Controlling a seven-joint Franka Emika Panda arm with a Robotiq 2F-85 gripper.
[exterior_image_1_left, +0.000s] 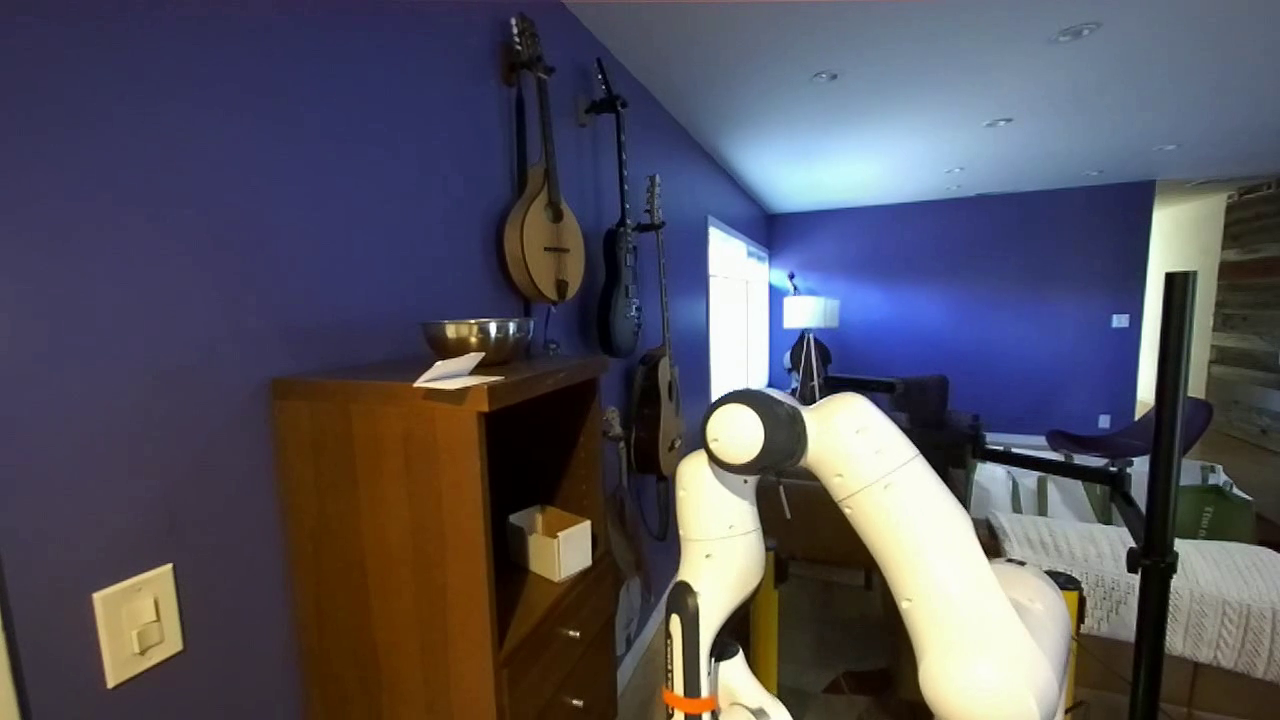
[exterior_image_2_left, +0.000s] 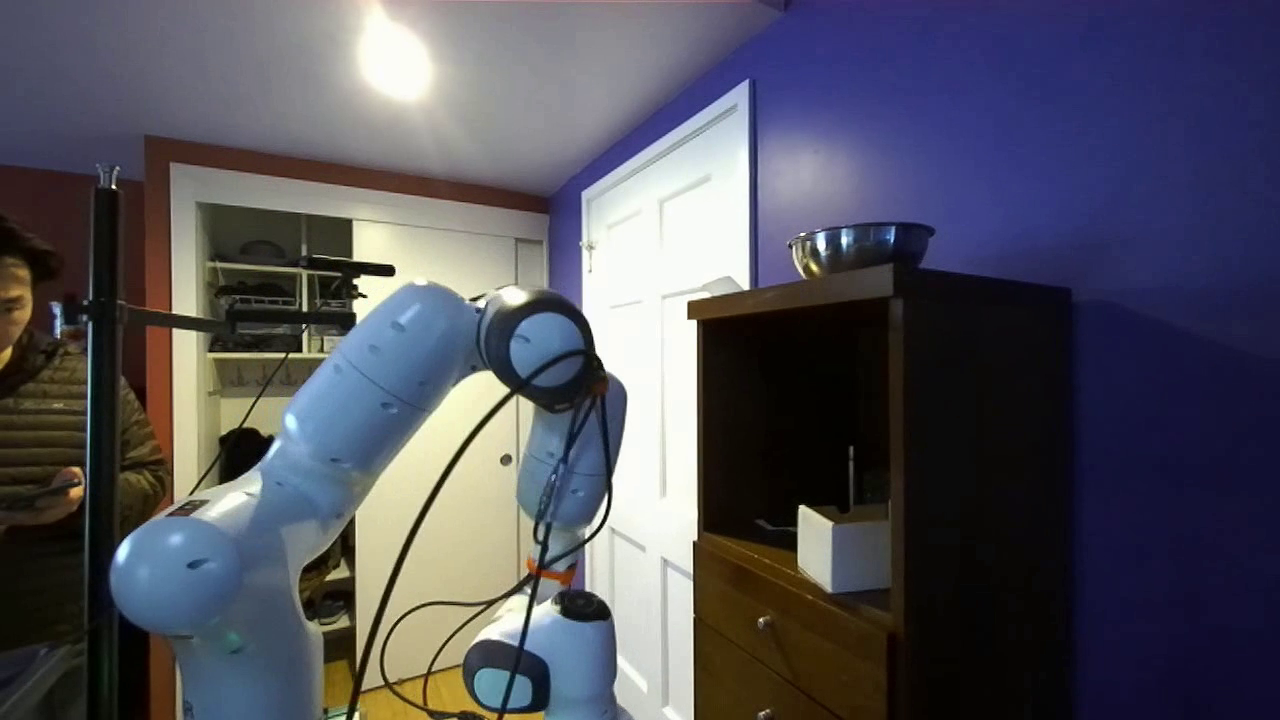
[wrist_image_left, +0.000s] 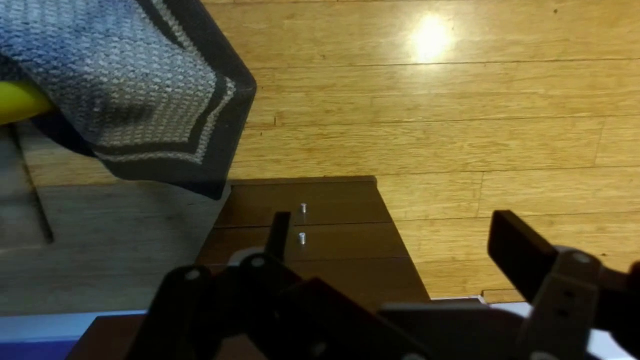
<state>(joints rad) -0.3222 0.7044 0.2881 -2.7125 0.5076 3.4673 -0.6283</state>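
Beneath the cabinet top (exterior_image_2_left: 790, 296), behind its front edge, room opens beside a white box (exterior_image_2_left: 843, 553); above, a bowl (exterior_image_2_left: 862, 250) obstructs.

- An exterior view faces a far window (exterior_image_1_left: 738, 312)
- An exterior view faces a door (exterior_image_2_left: 658, 400)
- Both share cabinet (exterior_image_1_left: 385, 540) and arm (exterior_image_1_left: 885, 500), oppositely angled
- Wrist view looks down past the claw (wrist_image_left: 392, 232) to floor (wrist_image_left: 425, 142)
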